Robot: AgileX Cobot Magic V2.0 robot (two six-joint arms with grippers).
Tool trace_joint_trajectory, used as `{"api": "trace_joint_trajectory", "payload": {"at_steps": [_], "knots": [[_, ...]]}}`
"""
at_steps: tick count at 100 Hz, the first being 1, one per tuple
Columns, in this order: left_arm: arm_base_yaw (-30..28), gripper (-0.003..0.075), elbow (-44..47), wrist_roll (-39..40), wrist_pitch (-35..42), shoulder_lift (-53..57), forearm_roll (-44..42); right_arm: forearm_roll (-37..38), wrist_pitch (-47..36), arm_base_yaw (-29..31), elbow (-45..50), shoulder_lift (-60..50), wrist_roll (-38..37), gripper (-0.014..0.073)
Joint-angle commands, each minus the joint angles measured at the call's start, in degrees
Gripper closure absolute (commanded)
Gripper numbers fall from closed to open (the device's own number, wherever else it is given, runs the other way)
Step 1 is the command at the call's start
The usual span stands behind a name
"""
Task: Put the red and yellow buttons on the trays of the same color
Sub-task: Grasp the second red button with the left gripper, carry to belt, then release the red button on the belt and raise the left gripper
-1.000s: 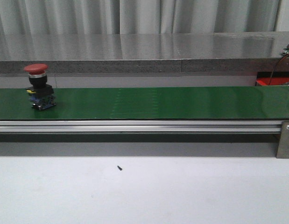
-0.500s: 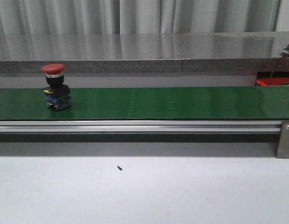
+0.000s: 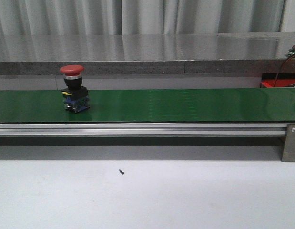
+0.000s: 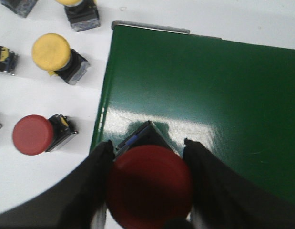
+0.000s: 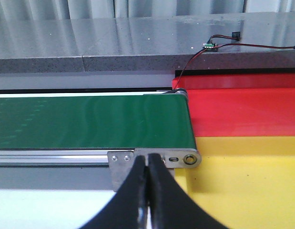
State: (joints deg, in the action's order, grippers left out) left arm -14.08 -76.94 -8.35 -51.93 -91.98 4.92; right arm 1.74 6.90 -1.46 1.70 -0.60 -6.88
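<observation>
Front cam sits low, looking straight across the green conveyor belt (image 3: 185,105) toward the curtain. Left wrist cam looks steeply down, close over one belt end. Right wrist cam looks level along the other end. All three share only the belt.

Red mushroom-head button (image 3: 74,89) on black-and-blue base, upright on green conveyor belt (image 3: 185,105) toward its left end. Red tray (image 5: 242,112) and yellow tray (image 5: 247,181) beyond belt's right end.
</observation>
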Motion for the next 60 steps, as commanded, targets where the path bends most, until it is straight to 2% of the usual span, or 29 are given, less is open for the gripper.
{"api": "trace_joint_trajectory", "payload": {"at_steps": [1, 41, 50, 60], "knots": [[1.44, 0.0575, -2.01, -0.12, 2.54, 0.58, 0.64, 0.46, -4.86, -0.07, -1.06, -1.07, 0.15, 0.0662], [2.76, 0.056, -2.14, -0.14, 4.95, -4.78, 0.72, 0.46, -4.86, -0.07, -1.06, -1.07, 0.15, 0.0662], [2.76, 0.0493, -2.14, -0.48, 4.8, -4.98, 0.72, 0.46, -4.86, -0.07, -1.06, -1.07, 0.15, 0.0662], [2.76, 0.0344, -2.29, -2.09, 4.9, -4.98, 1.48, 0.46, -4.86, -0.07, -1.06, -1.07, 0.15, 0.0662]]}}
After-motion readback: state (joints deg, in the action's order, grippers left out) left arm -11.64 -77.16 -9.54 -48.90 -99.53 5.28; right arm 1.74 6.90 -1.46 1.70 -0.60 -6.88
